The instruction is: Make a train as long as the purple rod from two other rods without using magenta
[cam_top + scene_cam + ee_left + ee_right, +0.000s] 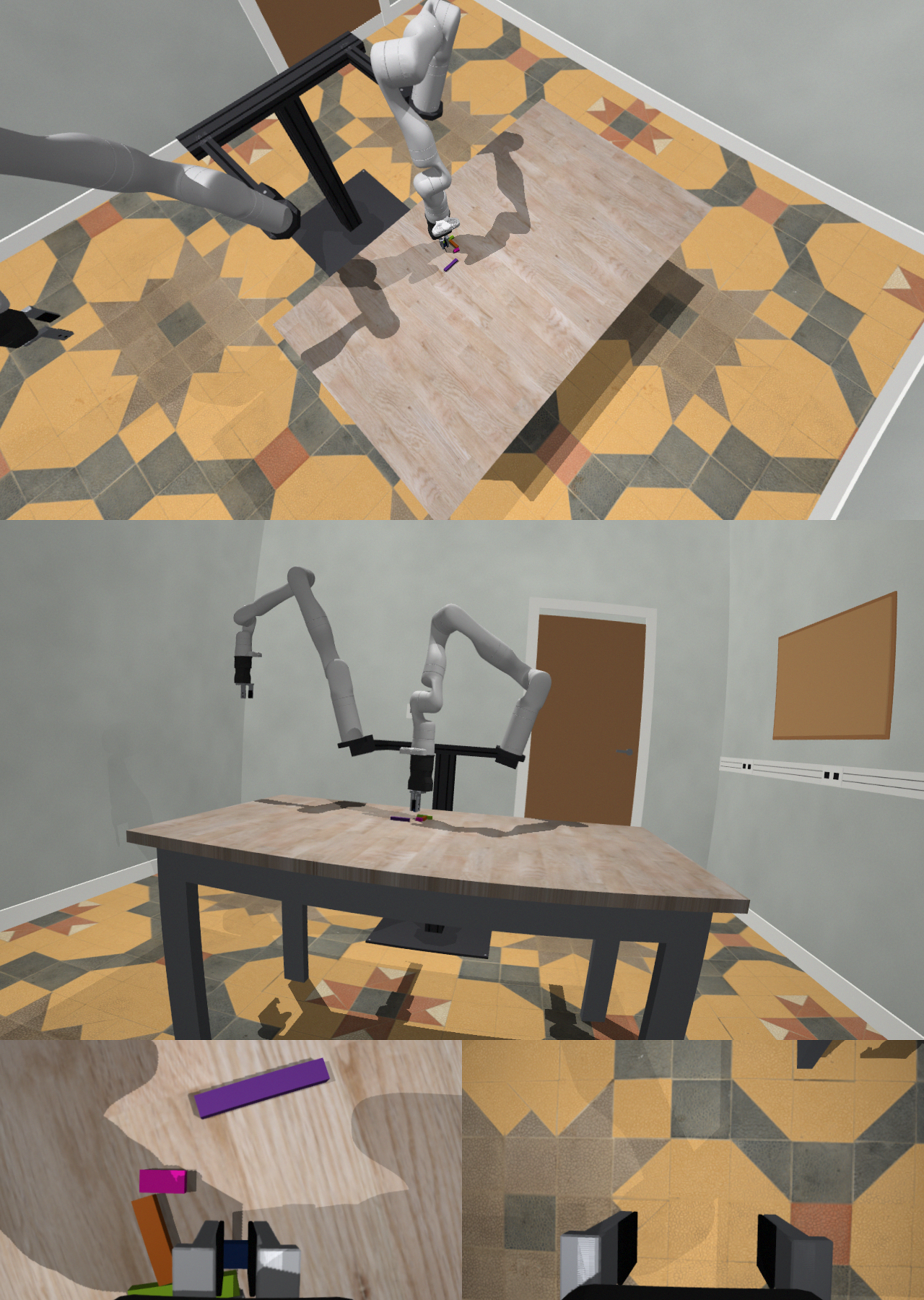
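While the left claw (445,243) (414,809) (235,1247) pinches the blue rod (236,1254), the lime rod (451,238) (421,815) (231,1285) it likely needs to meet lies just beside, toward the wrist

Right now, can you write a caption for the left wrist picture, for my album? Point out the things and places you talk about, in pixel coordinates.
Robot fingers pinch a little blue block (236,1254) near purple (262,1088), pink (162,1181), orange (151,1240) and green (229,1285) ones.
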Tool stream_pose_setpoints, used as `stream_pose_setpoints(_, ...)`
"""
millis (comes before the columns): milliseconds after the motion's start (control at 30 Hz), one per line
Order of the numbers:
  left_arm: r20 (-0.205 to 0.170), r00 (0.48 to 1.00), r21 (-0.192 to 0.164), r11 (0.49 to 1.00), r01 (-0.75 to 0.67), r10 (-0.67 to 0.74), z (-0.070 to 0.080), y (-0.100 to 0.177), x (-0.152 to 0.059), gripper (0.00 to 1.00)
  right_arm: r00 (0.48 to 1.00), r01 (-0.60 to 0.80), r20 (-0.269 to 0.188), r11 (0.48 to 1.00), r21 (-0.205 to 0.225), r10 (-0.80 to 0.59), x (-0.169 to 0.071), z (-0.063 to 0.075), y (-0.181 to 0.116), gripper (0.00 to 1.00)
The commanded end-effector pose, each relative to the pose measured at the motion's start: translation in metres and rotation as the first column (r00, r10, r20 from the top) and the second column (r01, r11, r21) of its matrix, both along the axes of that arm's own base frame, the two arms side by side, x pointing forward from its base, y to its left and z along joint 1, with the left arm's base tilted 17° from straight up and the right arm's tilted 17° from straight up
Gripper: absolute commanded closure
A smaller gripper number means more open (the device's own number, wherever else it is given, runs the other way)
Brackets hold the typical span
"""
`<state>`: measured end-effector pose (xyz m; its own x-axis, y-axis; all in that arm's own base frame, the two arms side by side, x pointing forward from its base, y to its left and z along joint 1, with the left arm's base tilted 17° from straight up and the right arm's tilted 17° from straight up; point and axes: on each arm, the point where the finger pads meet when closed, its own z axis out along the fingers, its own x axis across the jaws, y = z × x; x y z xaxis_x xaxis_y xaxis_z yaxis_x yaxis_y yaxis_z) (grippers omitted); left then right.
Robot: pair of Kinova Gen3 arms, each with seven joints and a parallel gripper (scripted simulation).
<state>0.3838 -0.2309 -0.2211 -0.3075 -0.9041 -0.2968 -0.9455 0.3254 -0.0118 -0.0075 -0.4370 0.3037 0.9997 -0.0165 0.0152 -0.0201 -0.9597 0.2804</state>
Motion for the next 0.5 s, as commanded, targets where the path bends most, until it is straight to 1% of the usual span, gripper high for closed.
stream_pose_setpoints(0,0.001,1.000,-0.001,1.000,0.000,0.000,0.014,-0.005,-0.001,0.76,1.000,0.000,0.000,1.000,-0.002,0.000,0.000,0.001,0.000,0.00)
stream_pose_setpoints(133,0.001,1.000,-0.001,1.000,0.000,0.000,0.044,-0.013,-0.005,0.76,1.000,0.000,0.000,1.000,-0.002,0.000,0.000,0.001,0.000,0.00)
stream_pose_setpoints(233,0.001,1.000,-0.001,1.000,0.000,0.000,0.062,-0.019,-0.007,0.76,1.000,0.000,0.000,1.000,-0.002,0.000,0.000,0.001,0.000,0.00)
stream_pose_setpoints(333,0.001,1.000,-0.001,1.000,0.000,0.000,0.073,-0.022,-0.008,0.76,1.000,0.000,0.000,1.000,-0.002,0.000,0.000,0.001,0.000,0.00)
stream_pose_setpoints(467,0.001,1.000,-0.001,1.000,0.000,0.000,0.076,-0.022,-0.008,0.76,1.000,0.000,0.000,1.000,-0.002,0.000,0.000,0.001,0.000,0.00)
